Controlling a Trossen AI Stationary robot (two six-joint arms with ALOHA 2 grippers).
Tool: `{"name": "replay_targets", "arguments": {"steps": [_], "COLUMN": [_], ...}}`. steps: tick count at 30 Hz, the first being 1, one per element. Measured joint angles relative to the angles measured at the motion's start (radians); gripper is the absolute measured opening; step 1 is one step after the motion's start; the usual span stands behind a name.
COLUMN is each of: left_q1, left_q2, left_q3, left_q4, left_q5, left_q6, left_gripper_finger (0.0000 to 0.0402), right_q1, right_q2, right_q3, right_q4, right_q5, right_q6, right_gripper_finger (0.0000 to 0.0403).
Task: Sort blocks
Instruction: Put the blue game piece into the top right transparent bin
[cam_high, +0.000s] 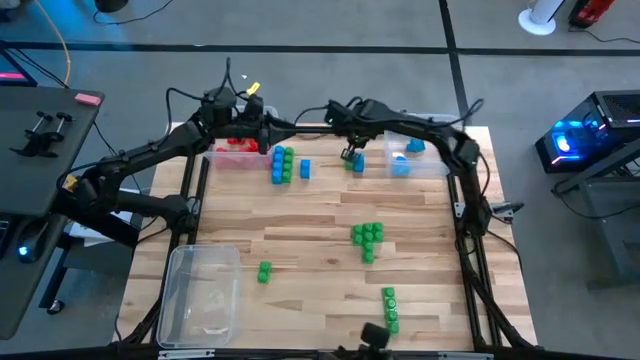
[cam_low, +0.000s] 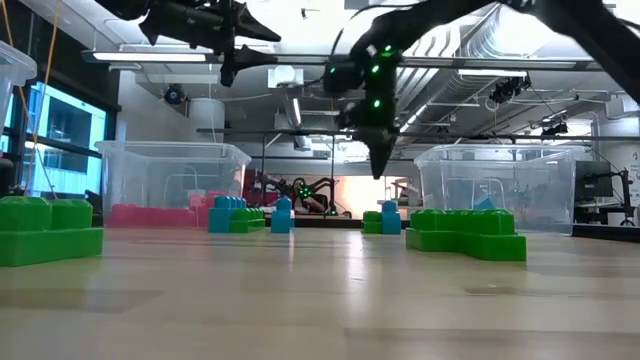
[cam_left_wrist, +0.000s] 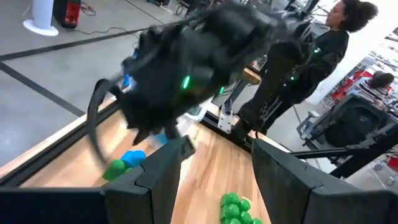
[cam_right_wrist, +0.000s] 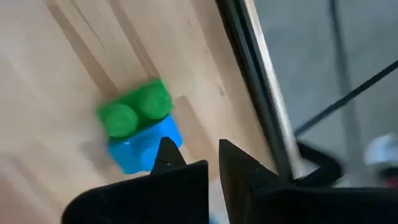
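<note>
Altogether, three clear bins stand on the table (cam_high: 300, 240): one holding red blocks (cam_high: 237, 147) at the far left, one holding blue blocks (cam_high: 409, 155) at the far right, and an empty bin (cam_high: 203, 292) at the near left corner. Loose clusters number about six: a blue-and-green cluster (cam_high: 283, 164) with a single blue block (cam_high: 305, 168) beside it, a small green-and-blue pair (cam_right_wrist: 140, 124), a green group (cam_high: 367, 238) mid-table, a lone green block (cam_high: 264, 271) and a green strip (cam_high: 389, 306) near the front edge. Pale wooden planks make up the tabletop, ringed by a dark frame, in a grey-floored workshop with ceiling ducts; a person in dark clothes (cam_left_wrist: 323, 43) stands beyond the table. Each block is a small studded plastic brick. Above the table, the right gripper (cam_right_wrist: 193, 163) hangs with its fingers drawn nearly together and nothing between them, the green-and-blue pair lying just beyond the fingertips. Raised by the red-block bin, the left gripper (cam_left_wrist: 214, 165) has its fingers parted and empty.
</note>
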Motion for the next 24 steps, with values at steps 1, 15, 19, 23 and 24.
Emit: {"name": "replay_targets", "arguments": {"steps": [1,15,19,23,24], "left_q1": [-0.001,-0.001,-0.001,-0.001,-0.001], "left_q2": [0.000,0.000,0.000,0.000,0.000], "left_q3": [0.000,0.000,0.000,0.000,0.000], "left_q4": [0.000,0.000,0.000,0.000,0.000], "left_q5": [0.000,-0.019,-0.020,-0.020,-0.020], "left_q6": [-0.005,-0.024,-0.024,-0.024,-0.024], "left_gripper_finger": [0.0184,0.0184,0.0184,0.0184,0.0184], "right_q1": [0.005,-0.036,-0.041,-0.031,-0.028], "right_q2": [0.017,0.063,0.063,0.063,0.063], "right_q3": [0.004,-0.008,-0.009,-0.009,-0.009], "right_q4": [-0.001,-0.008,-0.012,-0.031,-0.036], "right_q5": [0.041,0.040,-0.015,-0.042,-0.057], "right_q6": [-0.049,-0.262,-0.285,-0.306,-0.309], "right_gripper_finger": [0.0000,0.0000,0.0000,0.0000,0.0000]}}
